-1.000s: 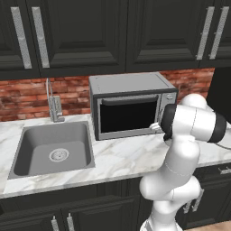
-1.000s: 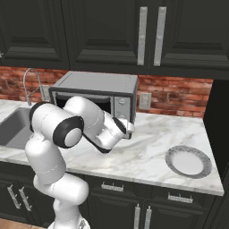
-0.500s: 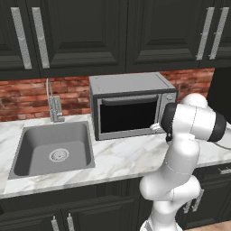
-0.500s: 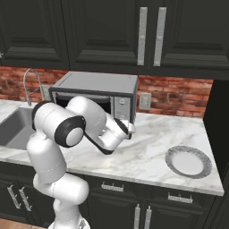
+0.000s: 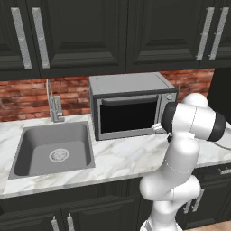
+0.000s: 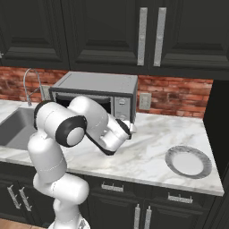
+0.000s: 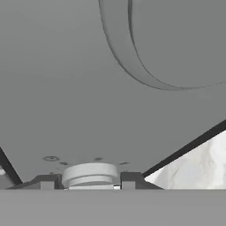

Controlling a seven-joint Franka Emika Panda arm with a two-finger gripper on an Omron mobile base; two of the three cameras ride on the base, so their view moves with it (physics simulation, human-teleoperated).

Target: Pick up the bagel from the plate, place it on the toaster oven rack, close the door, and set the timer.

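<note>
Hand view puts you right up against the grey control panel of the toaster oven (image 5: 131,106), with a pale round knob (image 7: 90,175) sitting between the two dark finger tips at the bottom of the picture. The gripper (image 7: 90,182) has just clamped shut on that knob; a second ago its jaws stood wide, and half a second ago they were partway in.

From the two base views, the arm has hardly shifted over that second. Its hand stays pressed to the right end of the oven front, at the panel, so the closing of the fingers is the only real change.

Look at the door (image 5: 127,116): it is shut, dark glass flat against the oven body. The plate (image 6: 188,161) lies bare on the marble counter (image 6: 152,143), well apart to the right of the oven. You cannot see the bagel; judging by the empty plate and closed door, it probably sits inside on the rack.

So you appear to be at the last step, turning the timer.
</note>
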